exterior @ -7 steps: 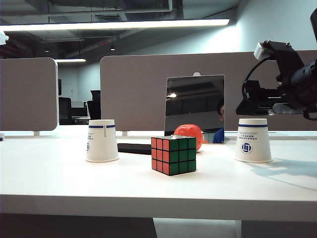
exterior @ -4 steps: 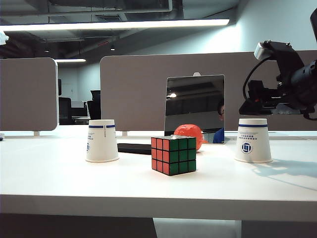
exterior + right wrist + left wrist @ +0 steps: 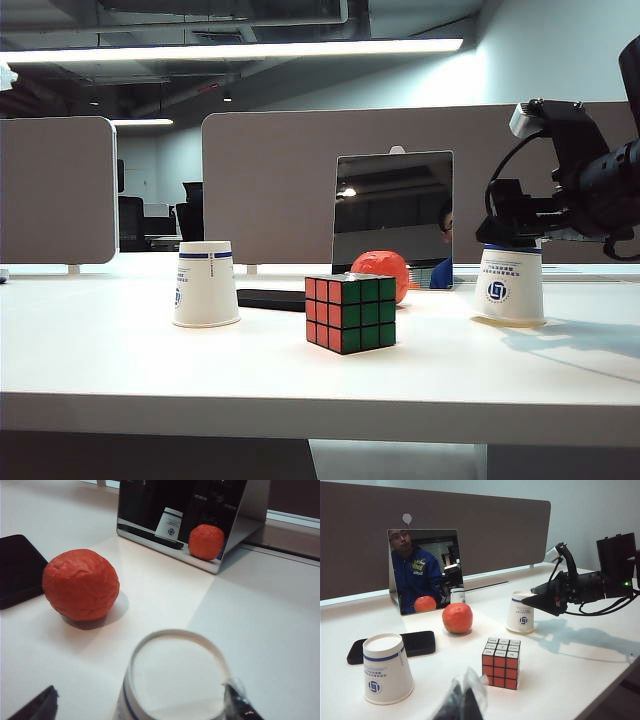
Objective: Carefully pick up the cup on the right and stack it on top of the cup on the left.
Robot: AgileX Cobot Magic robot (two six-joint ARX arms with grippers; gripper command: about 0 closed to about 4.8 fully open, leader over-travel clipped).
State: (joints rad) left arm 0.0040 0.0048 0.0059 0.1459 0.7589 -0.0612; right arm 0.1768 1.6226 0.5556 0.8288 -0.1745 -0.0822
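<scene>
Both cups are white paper cups with a blue band, standing upside down on the white table. The left cup (image 3: 206,284) (image 3: 386,669) stands alone. My right gripper (image 3: 510,230) (image 3: 544,600) (image 3: 137,706) is open and sits low over the top of the right cup (image 3: 510,290) (image 3: 521,614) (image 3: 175,672). One of its fingertips (image 3: 37,707) is well clear of the cup. The other fingertip (image 3: 239,702) is right at the rim. My left gripper (image 3: 465,700) hangs back near the left cup, with its taped fingers together and nothing in them.
A Rubik's cube (image 3: 350,313) (image 3: 501,663) stands between the cups. Behind it lie an orange ball (image 3: 381,272) (image 3: 81,584), a black phone (image 3: 270,299) (image 3: 395,646) and a mirror (image 3: 392,220) standing in front of the grey partition (image 3: 280,180).
The right gripper has sunk and edged left, from above and beside the right cup down over its top. The left cup, cube and ball have not moved.
</scene>
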